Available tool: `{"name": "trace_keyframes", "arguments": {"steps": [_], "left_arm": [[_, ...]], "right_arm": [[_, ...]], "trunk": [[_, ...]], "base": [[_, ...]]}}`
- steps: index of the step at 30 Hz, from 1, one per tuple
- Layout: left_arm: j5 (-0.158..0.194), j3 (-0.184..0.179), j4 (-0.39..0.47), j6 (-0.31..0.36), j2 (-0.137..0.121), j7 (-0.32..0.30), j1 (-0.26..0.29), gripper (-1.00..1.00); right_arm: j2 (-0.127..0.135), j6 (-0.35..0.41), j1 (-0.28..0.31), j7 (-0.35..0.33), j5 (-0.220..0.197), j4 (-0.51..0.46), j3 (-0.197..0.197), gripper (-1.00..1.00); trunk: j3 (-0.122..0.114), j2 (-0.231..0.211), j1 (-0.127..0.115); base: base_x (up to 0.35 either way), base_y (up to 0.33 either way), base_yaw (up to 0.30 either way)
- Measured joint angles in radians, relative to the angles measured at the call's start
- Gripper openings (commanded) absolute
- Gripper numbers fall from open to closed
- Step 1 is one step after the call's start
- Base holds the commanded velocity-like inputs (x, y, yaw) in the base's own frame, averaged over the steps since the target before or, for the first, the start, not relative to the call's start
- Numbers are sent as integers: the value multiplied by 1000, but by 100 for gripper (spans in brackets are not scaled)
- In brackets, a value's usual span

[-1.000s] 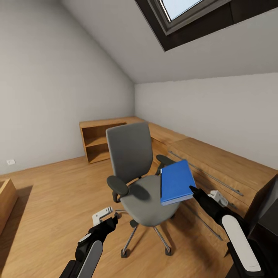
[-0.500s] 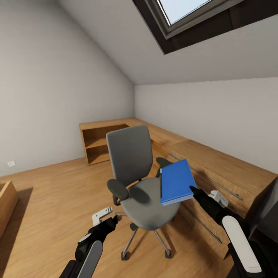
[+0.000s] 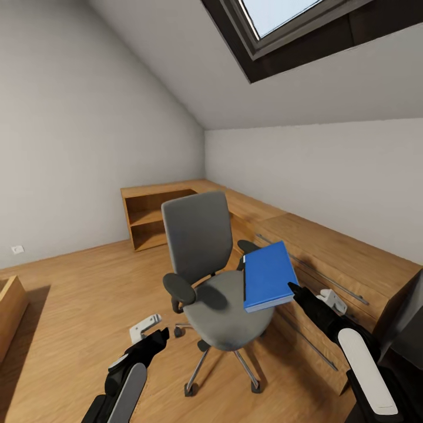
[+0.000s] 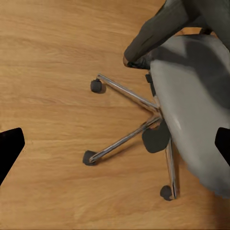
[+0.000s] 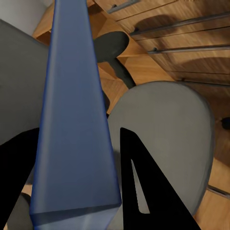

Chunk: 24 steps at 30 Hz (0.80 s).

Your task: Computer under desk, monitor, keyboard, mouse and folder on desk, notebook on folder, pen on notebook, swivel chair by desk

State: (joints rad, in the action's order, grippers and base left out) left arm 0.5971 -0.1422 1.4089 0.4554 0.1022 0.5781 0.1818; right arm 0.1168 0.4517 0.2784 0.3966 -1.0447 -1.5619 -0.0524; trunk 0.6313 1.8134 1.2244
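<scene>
Moved: your left claw (image 3: 157, 333) has drifted left, beside the swivel chair (image 3: 214, 276).
Left claw: wide open, empty.
Right claw (image 5: 79, 163): clamped on the folder (image 3: 268, 276), held above the seat.
Hidden: black bench (image 3: 405, 329) cut off at right edge.

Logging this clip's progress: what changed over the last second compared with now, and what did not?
The left claw drifted toward the robot's left, away from the swivel chair. The view itself shifted a little early on. The right claw stayed shut on the blue folder, held above the seat, and the chair kept its place beside the wooden cabinet.
</scene>
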Motion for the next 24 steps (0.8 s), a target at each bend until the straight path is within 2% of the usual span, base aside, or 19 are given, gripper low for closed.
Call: {"name": "trace_keyframes", "arguments": {"steps": [3, 4, 6, 7, 8, 10, 11, 12, 14, 15, 16, 18, 20, 24], "left_arm": [[0, 40, 1, 1, 0, -4, 0, 100], [0, 77, -8, 2, -4, -6, 0, 100], [1, 96, -40, -1, -14, -7, 0, 100], [-2, 123, -180, -6, -66, -10, 0, 100], [0, 126, -227, -8, -77, -10, 0, 100], [-3, 127, -263, -17, -89, -10, -5, 100], [-39, 111, -377, -211, -99, -22, -43, 100], [-45, 105, -446, -245, -99, -24, -67, 100], [-92, 79, -518, -346, -100, -32, -76, 100], [-138, 62, -630, -458, -100, -48, -81, 100], [-148, 59, -664, -479, -100, -60, -82, 100], [-155, 58, -678, -489, -100, -74, -82, 100], [-161, 57, -692, -497, -101, -109, -83, 100], [-161, 57, -695, -498, -104, -128, -83, 100]], "right_arm": [[0, 0, 0, 0, 0, 0, 0, -100], [1, 0, 0, 0, 0, 2, -1, -100], [1, 0, 0, 0, 0, 2, -1, -100], [1, 0, 0, 0, 0, 4, -2, -100], [1, 1, 0, 0, 0, 4, -2, -100], [2, 1, 0, 0, 0, 4, -2, -100], [1, 1, 0, 0, 0, 5, -1, -100], [1, 1, 0, 0, 0, 5, -1, -100], [1, 1, 0, 0, 0, 5, -1, -100], [1, 1, 0, 1, 0, 4, -1, -100], [1, 1, 0, 1, 0, 4, -1, -100], [1, 1, 0, 2, 0, 4, -1, -100], [1, 1, 0, 1, 1, 5, -1, -100], [1, 1, 0, 1, 1, 6, -1, -100]], "trunk": [[0, 0, 0], [0, 0, 0], [0, 0, 0], [0, 0, 0], [0, 0, 0], [0, 0, 0], [0, 0, 0], [0, 0, 0], [0, 0, 0], [0, 0, 0], [0, 0, 0], [0, 0, 0], [0, 0, 0], [0, 0, 0]], "base": [[0, 0, 0], [0, 0, 0], [0, 0, 0], [0, 0, 0], [0, 0, 0], [0, 0, 0], [0, 0, 0], [0, 0, 0], [0, 0, 0], [0, 0, 0], [0, 0, 0], [-2, 30, 0], [-60, 260, 0], [-75, 299, 0]]}}
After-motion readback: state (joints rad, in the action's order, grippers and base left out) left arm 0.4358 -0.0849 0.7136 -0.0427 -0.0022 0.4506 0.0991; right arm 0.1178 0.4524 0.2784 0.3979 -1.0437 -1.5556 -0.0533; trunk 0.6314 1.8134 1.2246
